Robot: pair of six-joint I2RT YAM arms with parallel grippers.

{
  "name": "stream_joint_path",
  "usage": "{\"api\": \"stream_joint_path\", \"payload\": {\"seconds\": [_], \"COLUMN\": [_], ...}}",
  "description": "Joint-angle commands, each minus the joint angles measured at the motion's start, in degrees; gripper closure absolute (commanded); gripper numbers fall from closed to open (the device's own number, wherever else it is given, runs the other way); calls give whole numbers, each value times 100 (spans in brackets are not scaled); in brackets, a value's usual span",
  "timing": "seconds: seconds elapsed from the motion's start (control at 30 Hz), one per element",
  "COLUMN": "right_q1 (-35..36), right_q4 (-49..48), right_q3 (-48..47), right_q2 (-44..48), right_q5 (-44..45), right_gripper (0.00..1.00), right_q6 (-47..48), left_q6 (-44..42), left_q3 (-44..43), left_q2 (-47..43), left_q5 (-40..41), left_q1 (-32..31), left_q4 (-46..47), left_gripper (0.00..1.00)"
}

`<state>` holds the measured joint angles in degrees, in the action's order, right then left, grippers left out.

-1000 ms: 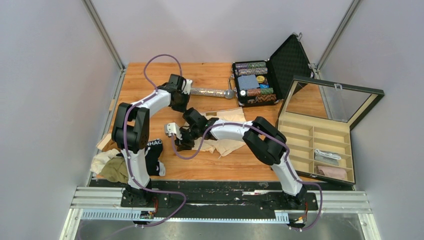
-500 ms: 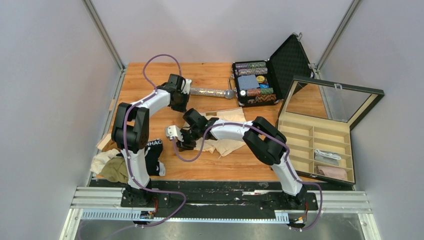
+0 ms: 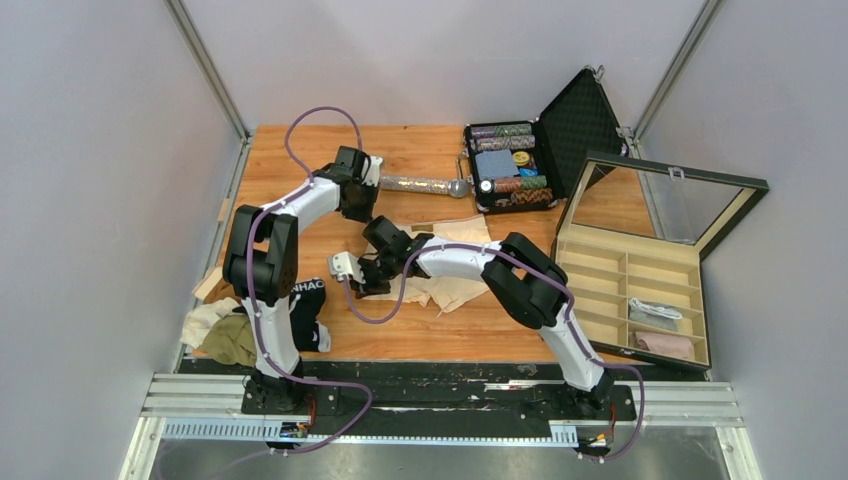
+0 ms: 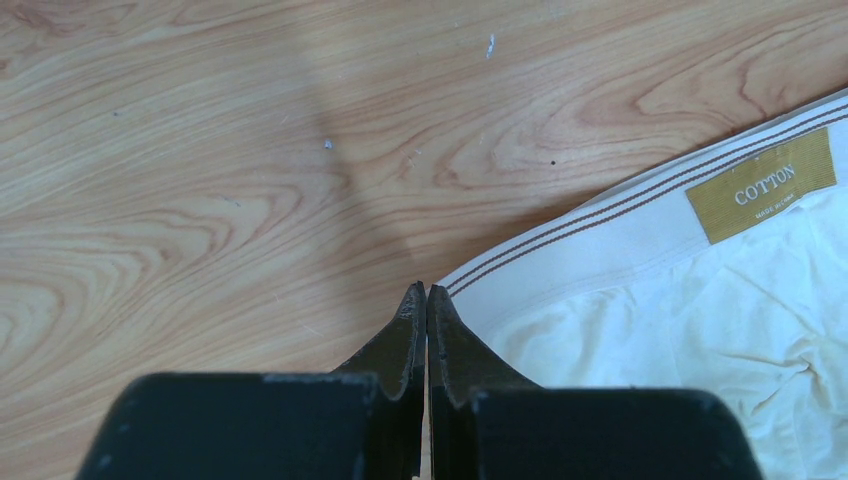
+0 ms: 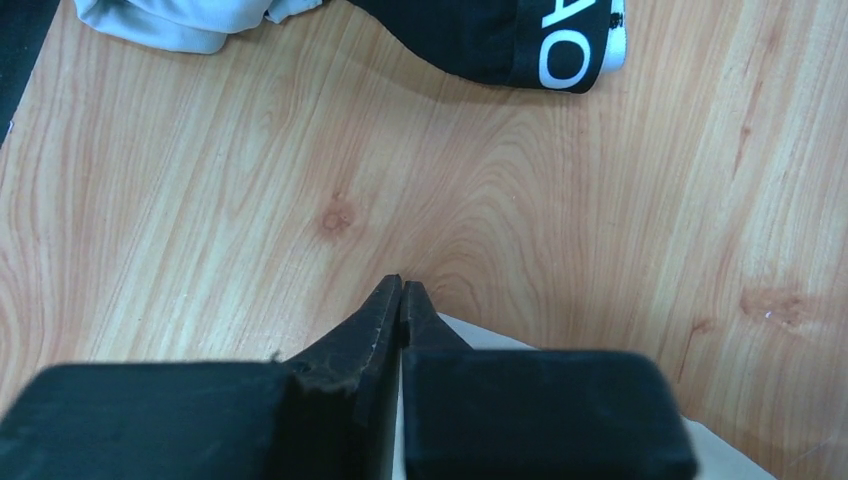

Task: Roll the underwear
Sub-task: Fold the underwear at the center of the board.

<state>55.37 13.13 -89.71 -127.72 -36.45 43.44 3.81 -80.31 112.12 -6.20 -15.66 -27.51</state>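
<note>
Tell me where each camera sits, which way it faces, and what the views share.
Top external: above and behind the bases, looking down on the table; the left arm and right arm show whole.
Left wrist: on the left arm, looking down past its shut fingers at a waistband corner of the cream underwear.
Right wrist: on the right arm, looking down past its shut fingers at bare wood and the black underwear.
Shared: the top view also shows both garments.

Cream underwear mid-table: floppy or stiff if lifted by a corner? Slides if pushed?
Likely floppy: the cream underwear lies wrinkled and flat. Its striped waistband probably stays firmer. Pushed, it would probably bunch, not slide, on the wooden table.
</note>
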Motion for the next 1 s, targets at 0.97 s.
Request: {"api": "stream_joint_path", "payload": {"seconds": [0.97], "right_q1": [-873], "right_q4": [-1189], "right_q3": [1764], "right_q2": [2470], "right_q5": [-812], "right_gripper": [100], "right_q6": [-1559], "left_q6": [583], "left_q3": [-2448], "left_q2": [203], "left_q5": [-906], "left_q1": [-159], "left_q4": [-2081], "left_gripper": [100]}}
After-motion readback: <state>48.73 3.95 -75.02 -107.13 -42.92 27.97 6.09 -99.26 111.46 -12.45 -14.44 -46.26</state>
